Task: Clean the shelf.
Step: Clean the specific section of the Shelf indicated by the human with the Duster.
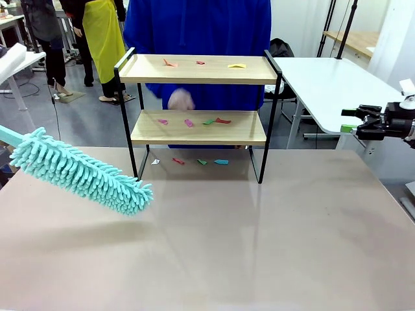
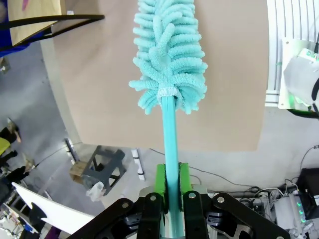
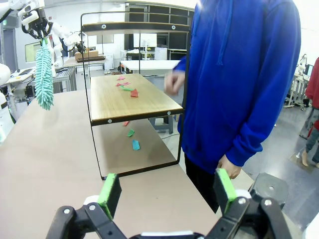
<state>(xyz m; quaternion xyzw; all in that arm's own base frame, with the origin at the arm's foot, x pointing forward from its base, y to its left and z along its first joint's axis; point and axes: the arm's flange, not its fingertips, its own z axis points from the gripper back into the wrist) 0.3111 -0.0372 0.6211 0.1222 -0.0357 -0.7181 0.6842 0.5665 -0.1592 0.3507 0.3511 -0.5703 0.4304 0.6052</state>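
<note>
Low in the left wrist view, the left tool (image 2: 172, 183) is clamped tight on the teal handle (image 2: 169, 134) of a fluffy teal duster (image 2: 167, 55), a green pad pressed against each side of the shaft. The duster's head hangs over the brown table (image 1: 259, 227) on the robot's left side, slanting down toward the middle. Beyond it stands the shelf (image 1: 194, 78), upright on its black legs at the middle of the table's far edge. Small coloured paper scraps (image 1: 200, 63) lie on its top board, on its lower board and on the table beneath it. A person (image 1: 194, 26) in a blue top stands just behind the shelf, one hand (image 1: 180, 100) showing between the two boards. Well apart, off the table's right side, the right tool (image 1: 349, 120) hovers with its jaws spread wide and nothing between them.
</note>
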